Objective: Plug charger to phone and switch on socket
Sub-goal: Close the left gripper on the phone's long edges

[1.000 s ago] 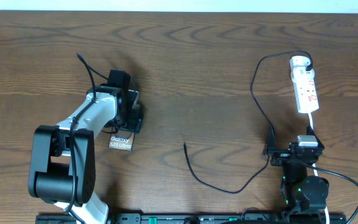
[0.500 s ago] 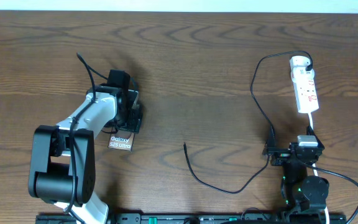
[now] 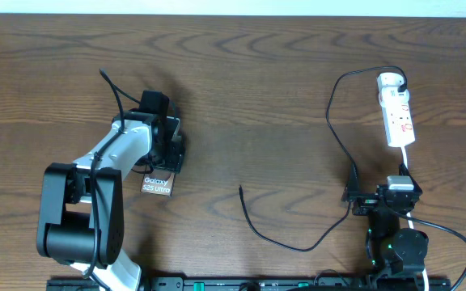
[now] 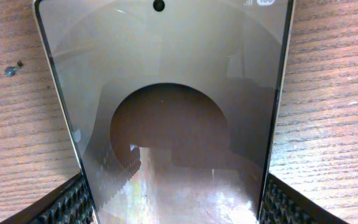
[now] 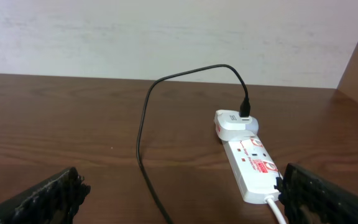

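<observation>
While the charger (image 3: 298,246) lies with its free plug mid-tabletop (image 3: 257,81) toward the front edge, well apart from the phone (image 4: 173,93), no connection exists. Left gripper (image 4: 176,205): jaws set against both long edges of the phone, left of centre, apparently clamping it steady for insertion. Right gripper (image 5: 185,196): spread wide, empty, facing the socket (image 3: 398,113) near the right rear corner, evidently placed for the switch.

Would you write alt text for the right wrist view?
A white power strip with red markings lies on a dark wooden table, a thin black cable arcing from its white adapter; open end effector fingers fill the lower corners.
</observation>
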